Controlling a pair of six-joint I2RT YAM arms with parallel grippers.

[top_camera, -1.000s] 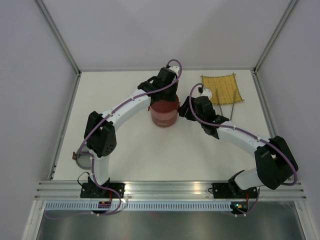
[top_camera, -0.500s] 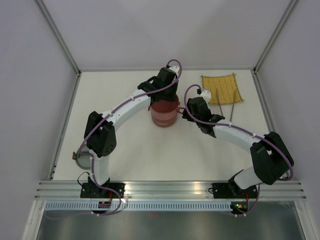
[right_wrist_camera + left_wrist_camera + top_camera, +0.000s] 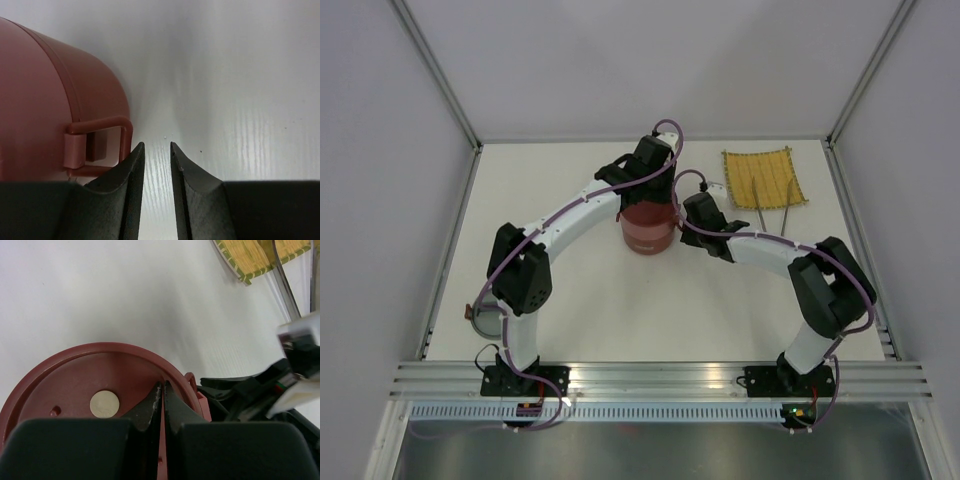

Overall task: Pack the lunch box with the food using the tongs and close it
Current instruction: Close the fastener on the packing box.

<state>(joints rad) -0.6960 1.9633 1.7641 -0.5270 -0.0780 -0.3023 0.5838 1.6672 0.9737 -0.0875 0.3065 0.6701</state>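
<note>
Closing step in hand. The lunch box [image 3: 648, 235] stands assembled on the worktop, about midway across and toward the far edge, with its lid [image 3: 75, 385] on and the pale knob [image 3: 104, 403] showing. The left gripper [image 3: 161, 386] is fully closed with nothing between its fingers, and its tips rest on the lid top, which I read as holding the stack down. The right gripper [image 3: 152, 145] sits low beside the box's right wall. Its jaws are a narrow gap apart and empty, and one tip is just beside the side clasp [image 3: 100, 145]. The tongs [image 3: 287, 285] lie put down at the near edge of the yellow mat [image 3: 765, 175] in the far right corner. I see no food outside the box, though the overhead view is too coarse to be sure the mat is bare. Next move, in my judgement, is to get a right finger onto the clasp loop and press it home against the wall while the left keeps the lid from shifting.
</note>
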